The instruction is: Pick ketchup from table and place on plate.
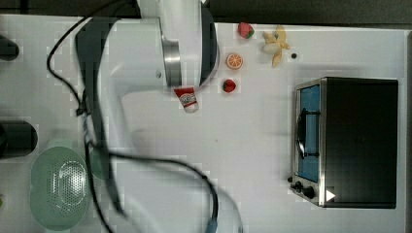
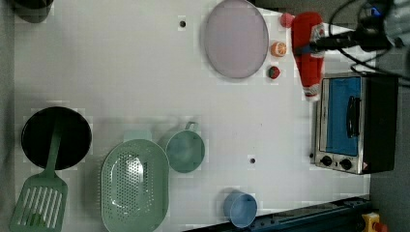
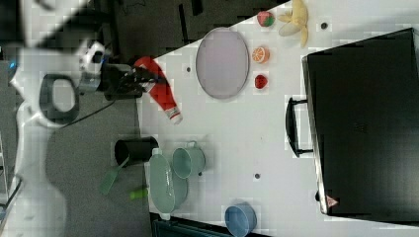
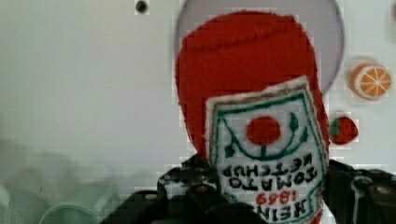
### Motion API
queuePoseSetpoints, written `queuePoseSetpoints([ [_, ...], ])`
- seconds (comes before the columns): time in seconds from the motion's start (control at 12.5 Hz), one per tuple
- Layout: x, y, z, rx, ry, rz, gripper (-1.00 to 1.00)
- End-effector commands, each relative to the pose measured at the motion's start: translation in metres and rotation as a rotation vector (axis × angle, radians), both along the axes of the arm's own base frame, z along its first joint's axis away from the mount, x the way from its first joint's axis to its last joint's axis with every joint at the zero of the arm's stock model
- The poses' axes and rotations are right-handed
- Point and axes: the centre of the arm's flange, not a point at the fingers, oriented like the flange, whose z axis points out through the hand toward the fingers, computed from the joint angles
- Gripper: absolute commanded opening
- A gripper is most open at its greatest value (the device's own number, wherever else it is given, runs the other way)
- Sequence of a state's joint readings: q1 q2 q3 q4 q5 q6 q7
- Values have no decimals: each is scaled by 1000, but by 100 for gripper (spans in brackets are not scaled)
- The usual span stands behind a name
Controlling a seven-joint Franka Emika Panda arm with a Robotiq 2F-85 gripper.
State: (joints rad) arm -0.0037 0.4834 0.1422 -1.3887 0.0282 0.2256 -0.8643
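Observation:
My gripper is shut on the ketchup, a red plush bottle with a white label and pale tip. It hangs above the table with the tip pointing away from the plate. In the right view the gripper holds the ketchup by its broad end, off the table's edge to the right view's left of the lilac-grey plate. The wrist view has the ketchup between the dark fingers, with the plate behind it. In the top view the ketchup peeks from under the arm.
A toaster oven stands well away from the ketchup. An orange slice, a strawberry and a banana lie by the plate. A green colander, green cup, blue cup and black bowl sit farther off.

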Motion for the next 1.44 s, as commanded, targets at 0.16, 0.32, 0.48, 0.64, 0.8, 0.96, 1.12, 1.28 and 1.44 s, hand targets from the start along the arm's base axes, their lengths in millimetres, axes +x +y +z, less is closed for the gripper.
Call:
queuePoseSetpoints([
  [0.16, 30, -35, -70, -2, 53, -106, 27],
  [0.32, 47, -36, -104, 8, 30, -114, 26],
  [0.48, 59, -35, -137, 17, -9, -123, 27],
  [0.64, 65, -34, -173, 22, -26, -130, 26],
  [0.8, 67, -31, -207, 30, -42, -134, 26],
  [0.96, 68, -29, -235, 37, -53, -138, 27],
  [1.12, 65, -29, -253, 37, -40, -140, 52],
  [1.28, 66, -26, -250, 41, -46, -137, 96],
  [1.44, 72, -27, -224, 43, -79, -138, 100],
])
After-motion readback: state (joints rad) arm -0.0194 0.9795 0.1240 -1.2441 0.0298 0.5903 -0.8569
